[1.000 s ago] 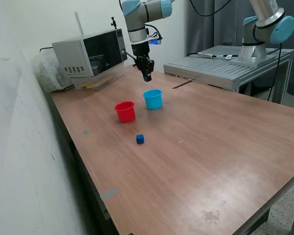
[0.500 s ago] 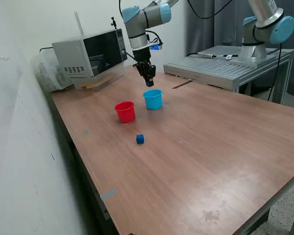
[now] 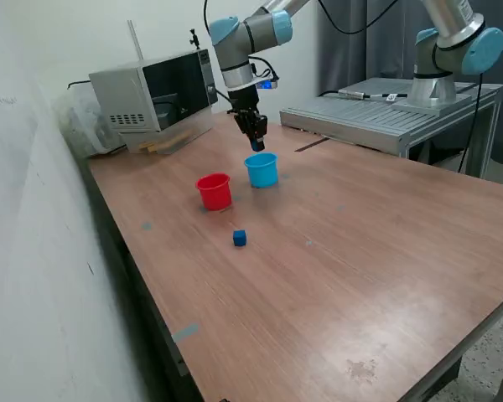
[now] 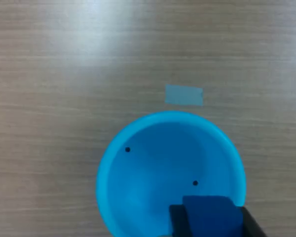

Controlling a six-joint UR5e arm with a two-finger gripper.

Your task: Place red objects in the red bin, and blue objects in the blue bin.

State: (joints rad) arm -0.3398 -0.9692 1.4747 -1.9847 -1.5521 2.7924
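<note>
My gripper (image 3: 256, 142) hangs just above the light blue bin (image 3: 261, 170), at its far rim. It is shut on a dark blue cube (image 4: 209, 211), which the wrist view shows between the black fingers (image 4: 179, 222) over the blue bin's (image 4: 153, 168) open, empty inside. The red bin (image 3: 215, 191) stands beside the blue one, on the exterior view's left. A second dark blue cube (image 3: 240, 239) lies on the table in front of the two bins. No red cubes are in view; the red bin's inside is hidden.
A microwave (image 3: 155, 96) stands at the table's far left corner. A grey metal platform (image 3: 377, 113) with a second arm (image 3: 453, 46) is at the back right. Small blue tape patches (image 4: 184, 95) are stuck on the wooden table (image 3: 360, 276). A wall runs along the left.
My gripper has come down and moved slightly to the exterior view's right with the blue cube, ending over the blue bin. Nothing else has moved.
</note>
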